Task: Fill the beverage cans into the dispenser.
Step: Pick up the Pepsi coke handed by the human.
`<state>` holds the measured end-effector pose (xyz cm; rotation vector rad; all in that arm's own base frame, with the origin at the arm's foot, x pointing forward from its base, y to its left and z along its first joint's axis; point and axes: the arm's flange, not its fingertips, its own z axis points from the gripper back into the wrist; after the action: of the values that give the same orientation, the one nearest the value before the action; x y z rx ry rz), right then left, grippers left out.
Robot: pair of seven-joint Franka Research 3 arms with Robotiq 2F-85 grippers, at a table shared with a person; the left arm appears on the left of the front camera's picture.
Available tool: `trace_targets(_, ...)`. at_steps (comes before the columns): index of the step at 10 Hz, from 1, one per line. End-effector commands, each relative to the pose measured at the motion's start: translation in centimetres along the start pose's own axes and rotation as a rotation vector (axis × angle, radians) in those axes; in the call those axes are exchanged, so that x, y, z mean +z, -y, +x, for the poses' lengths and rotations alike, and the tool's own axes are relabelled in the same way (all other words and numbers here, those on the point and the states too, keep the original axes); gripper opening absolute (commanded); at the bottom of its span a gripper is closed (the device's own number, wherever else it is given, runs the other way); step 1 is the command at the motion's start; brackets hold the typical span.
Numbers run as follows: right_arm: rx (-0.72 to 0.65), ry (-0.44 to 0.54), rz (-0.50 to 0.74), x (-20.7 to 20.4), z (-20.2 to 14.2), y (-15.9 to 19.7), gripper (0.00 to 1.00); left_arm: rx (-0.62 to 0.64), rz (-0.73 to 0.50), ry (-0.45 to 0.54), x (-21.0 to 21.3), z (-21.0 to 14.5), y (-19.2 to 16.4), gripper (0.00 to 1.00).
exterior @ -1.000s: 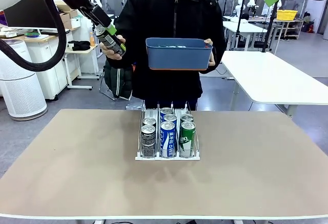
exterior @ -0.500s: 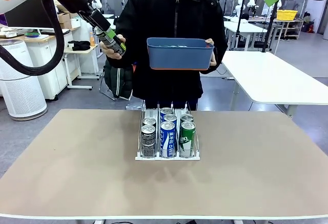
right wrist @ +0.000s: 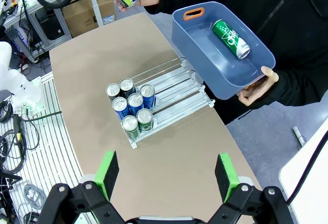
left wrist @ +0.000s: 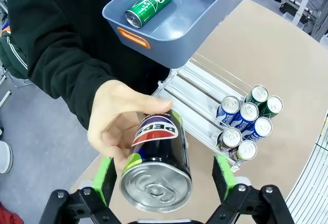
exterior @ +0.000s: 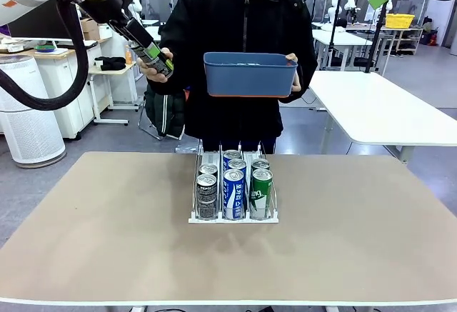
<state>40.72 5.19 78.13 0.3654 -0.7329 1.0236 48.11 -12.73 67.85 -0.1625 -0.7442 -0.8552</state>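
Dispenser (exterior: 214, 219) at the middle of the table (exterior: 107, 240); seven cans (exterior: 233, 190) in it, three in the middle lane and two in each other lane, all at the end nearest the robot. Behind the far edge a person holds a tub (exterior: 249, 76) up, one can (left wrist: 149, 4) lying in it. Left of the tub, the person's hand (left wrist: 115, 124) holds another can (left wrist: 158, 157) between the left gripper's (left wrist: 165, 175) fingers.

Bright even indoor light, soft shadows.

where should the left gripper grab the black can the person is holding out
Around its bare body near the silver end, coming end-on: the black can sits between the left gripper's open fingers, and the person's hand wraps its far part.
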Motion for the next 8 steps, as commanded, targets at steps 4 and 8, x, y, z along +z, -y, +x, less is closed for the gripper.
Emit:
trace_targets(4,-0.002,0.006,0.009,-0.09,0.01,0.0,1.0,0.028,0.016,0.021,-0.95,-0.44,-0.65,1.0)
trace_targets(8,-0.002,0.006,0.009,-0.09,0.01,0.0,1.0,0.015,0.01,0.002,-0.79,-0.16,-0.58,0.88)
